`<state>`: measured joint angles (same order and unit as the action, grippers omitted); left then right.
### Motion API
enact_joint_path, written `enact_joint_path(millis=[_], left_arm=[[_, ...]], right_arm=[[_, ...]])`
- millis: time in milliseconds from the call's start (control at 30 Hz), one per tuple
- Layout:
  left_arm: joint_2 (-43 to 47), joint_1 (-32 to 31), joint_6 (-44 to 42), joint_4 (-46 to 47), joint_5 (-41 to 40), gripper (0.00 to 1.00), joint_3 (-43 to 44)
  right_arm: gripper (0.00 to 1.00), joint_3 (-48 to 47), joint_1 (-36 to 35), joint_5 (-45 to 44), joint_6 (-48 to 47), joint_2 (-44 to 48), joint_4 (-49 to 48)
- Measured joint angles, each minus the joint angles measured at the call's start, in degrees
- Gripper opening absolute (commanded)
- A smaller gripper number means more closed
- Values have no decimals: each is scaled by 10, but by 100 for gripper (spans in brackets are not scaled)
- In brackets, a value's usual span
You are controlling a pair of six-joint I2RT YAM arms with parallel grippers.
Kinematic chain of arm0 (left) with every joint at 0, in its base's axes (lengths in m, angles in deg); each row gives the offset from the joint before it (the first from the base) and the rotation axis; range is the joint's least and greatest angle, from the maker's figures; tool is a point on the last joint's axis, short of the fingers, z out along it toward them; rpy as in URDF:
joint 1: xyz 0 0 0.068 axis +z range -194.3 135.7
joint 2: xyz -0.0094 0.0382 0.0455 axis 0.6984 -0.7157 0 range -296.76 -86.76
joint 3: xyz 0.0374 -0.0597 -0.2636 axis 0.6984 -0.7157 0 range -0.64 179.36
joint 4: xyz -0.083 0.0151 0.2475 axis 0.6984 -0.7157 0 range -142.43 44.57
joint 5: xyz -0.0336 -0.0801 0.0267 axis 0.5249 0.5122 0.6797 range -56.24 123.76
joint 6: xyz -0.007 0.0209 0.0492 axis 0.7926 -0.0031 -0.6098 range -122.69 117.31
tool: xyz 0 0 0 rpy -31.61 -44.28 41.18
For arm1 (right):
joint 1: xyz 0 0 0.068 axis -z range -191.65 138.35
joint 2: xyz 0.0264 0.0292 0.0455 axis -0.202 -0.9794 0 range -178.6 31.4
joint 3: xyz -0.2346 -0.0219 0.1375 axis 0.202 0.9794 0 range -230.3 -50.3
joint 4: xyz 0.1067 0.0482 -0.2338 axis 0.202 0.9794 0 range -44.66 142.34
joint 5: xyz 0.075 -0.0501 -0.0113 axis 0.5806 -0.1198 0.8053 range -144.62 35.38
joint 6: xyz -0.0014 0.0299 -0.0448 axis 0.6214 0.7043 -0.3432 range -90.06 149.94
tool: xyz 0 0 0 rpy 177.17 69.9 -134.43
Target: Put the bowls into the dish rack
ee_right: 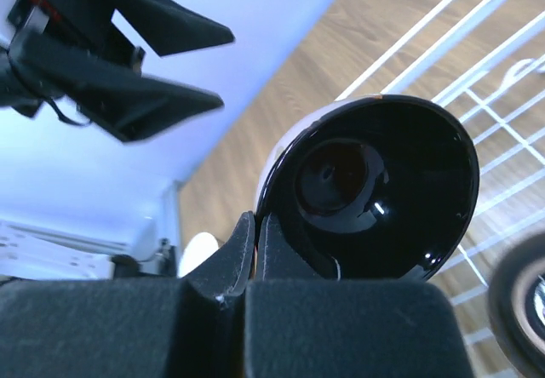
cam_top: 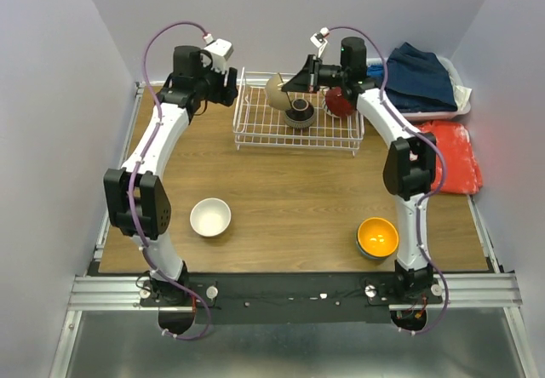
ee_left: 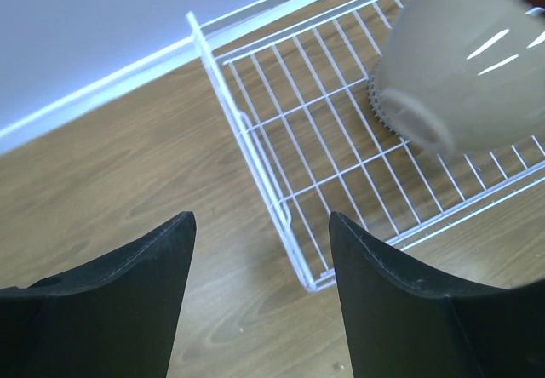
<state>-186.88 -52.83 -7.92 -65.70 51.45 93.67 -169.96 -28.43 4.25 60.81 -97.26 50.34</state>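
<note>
Lab robot cell: plain enclosure walls [cam_top: 298, 12], aluminium rail [cam_top: 106, 291], wood-grain tabletop [cam_top: 289, 191].

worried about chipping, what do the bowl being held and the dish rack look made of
Held bowl: likely glazed ceramic; glossy black inside with sharp highlights, pale beige outside. Dish rack: thin wire grid, white coated, probably metal underneath.
</note>
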Motion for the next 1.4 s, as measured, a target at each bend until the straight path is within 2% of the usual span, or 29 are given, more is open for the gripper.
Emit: enact_joint_path(millis=[200, 400, 833, 933, 1100, 1400], left_arm=[[-61, -43, -46, -35, 12, 72, 82], [-123, -51, -57, -62, 12, 71, 146], [-218, -81, -75, -113, 1, 67, 223], [-231, -89, -84, -125, -2, 65, 236], [-249, -98, -95, -130, -10, 56, 244], [-275, -99, -87, -132, -28, 53, 252]], right_arm=[[1, -1, -2, 27, 123, -63, -111], [1, -3, 7, 33, 172, -113, -158], [4, -12, 24, 31, 186, -145, -172], [4, -12, 26, 30, 186, -151, -173], [5, -12, 27, 27, 186, -157, -172], [6, -12, 37, 26, 181, -157, -169]])
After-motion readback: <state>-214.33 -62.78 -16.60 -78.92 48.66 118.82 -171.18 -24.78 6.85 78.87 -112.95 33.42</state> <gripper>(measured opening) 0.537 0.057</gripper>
